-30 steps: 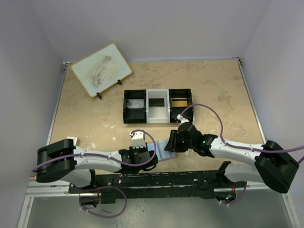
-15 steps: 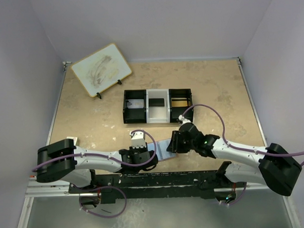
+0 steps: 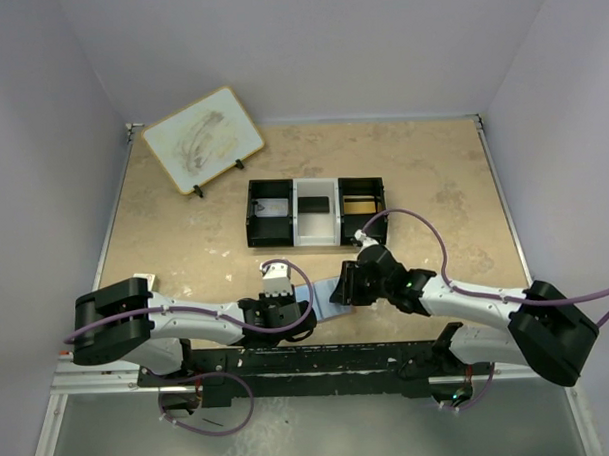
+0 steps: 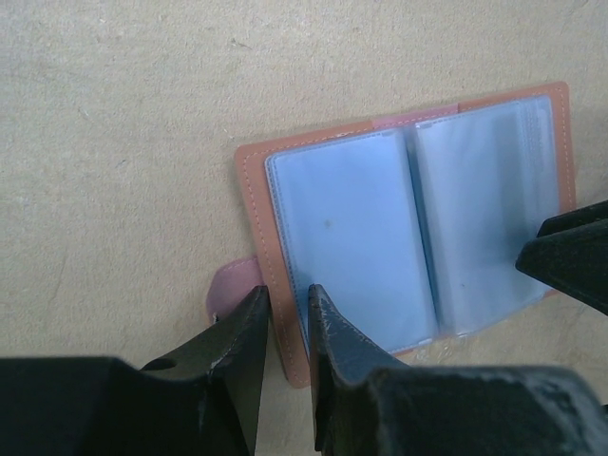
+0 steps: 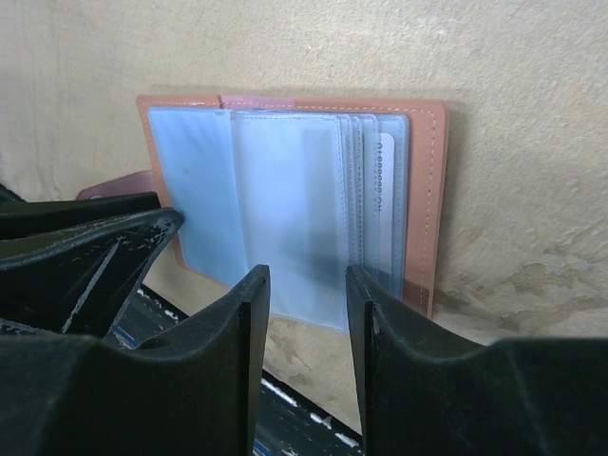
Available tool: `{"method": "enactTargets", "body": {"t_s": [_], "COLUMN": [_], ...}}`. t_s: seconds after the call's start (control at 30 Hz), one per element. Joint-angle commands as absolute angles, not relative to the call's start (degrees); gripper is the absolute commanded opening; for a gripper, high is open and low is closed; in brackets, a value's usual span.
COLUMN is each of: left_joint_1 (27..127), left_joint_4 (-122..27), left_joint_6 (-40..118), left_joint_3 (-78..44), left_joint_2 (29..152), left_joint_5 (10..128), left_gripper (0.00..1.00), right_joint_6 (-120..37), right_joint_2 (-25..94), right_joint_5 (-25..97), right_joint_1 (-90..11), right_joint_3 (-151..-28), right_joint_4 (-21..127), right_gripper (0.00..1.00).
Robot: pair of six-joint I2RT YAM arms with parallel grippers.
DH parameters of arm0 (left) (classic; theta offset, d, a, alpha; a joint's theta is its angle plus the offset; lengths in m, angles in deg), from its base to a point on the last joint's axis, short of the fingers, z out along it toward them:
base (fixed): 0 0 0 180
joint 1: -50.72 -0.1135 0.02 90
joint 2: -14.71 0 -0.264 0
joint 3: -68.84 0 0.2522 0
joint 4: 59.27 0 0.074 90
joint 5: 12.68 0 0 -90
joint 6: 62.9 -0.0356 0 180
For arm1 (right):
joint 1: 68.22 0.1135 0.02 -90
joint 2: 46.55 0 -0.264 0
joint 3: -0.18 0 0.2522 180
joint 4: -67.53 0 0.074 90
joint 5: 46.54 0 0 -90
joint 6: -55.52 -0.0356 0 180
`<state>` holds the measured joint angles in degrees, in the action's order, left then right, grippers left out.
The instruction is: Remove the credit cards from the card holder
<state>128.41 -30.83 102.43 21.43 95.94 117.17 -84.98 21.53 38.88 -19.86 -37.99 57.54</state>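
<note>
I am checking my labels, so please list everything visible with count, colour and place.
card holder: one, reddish-brown, open flat at the table's near edge
sleeves: several, pale blue, inside the card holder
card: at least one, pale, printed digits, right-hand sleeve
tray: one, black-white-black compartments, table centre
board: one, white with wooden rim, far left corner
table: one, tan, below all
left claw: one, black, tips narrowly apart on the card holder's left cover
right claw: one, black, open at the sleeves' near edge

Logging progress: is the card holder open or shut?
Open. The card holder lies spread flat on the table, with its brown cover underneath and its blue sleeves facing up.
</note>
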Motion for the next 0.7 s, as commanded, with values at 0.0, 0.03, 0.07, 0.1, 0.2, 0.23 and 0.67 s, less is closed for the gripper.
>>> {"method": "enactTargets", "body": {"t_s": [0.0, 0.03, 0.07, 0.1, 0.2, 0.23, 0.67], "left_joint_1": [128.3, 128.3, 128.3, 128.3, 128.3, 128.3, 128.3], "left_joint_4": [-32.3, -32.3, -32.3, -32.3, -32.3, -32.2, -31.8], "left_joint_6": [101.5, 101.5, 101.5, 101.6, 101.6, 101.7, 101.7], "left_joint_3": [20.2, 20.2, 20.2, 20.3, 20.4, 20.5, 20.5], "left_joint_2": [96.8, 96.8, 96.9, 96.8, 96.8, 96.8, 96.4], "left_joint_5": [117.1, 117.1, 117.1, 117.1, 117.0, 117.0, 117.3], "left_gripper": [0.20, 0.20, 0.20, 0.20, 0.20, 0.20, 0.20], "right_joint_6": [-86.7, -86.9, -87.3, -87.5, -88.2, -88.3, -86.1], "right_joint_2": [22.0, 21.8, 21.5, 21.2, 20.5, 20.3, 17.1], "right_joint_5": [31.6, 31.9, 32.0, 31.9, 32.0, 31.8, 44.4], "right_joint_1": [-19.6, -19.6, -19.6, -19.6, -19.6, -19.6, -19.6], "right_joint_3": [-35.9, -35.8, -35.9, -36.1, -37.2, -37.4, -41.4], "right_joint_4": [64.0, 65.0, 66.3, 67.5, 69.2, 69.5, 50.1], "right_gripper": [0.41, 0.40, 0.40, 0.40, 0.40, 0.40, 0.44]}}
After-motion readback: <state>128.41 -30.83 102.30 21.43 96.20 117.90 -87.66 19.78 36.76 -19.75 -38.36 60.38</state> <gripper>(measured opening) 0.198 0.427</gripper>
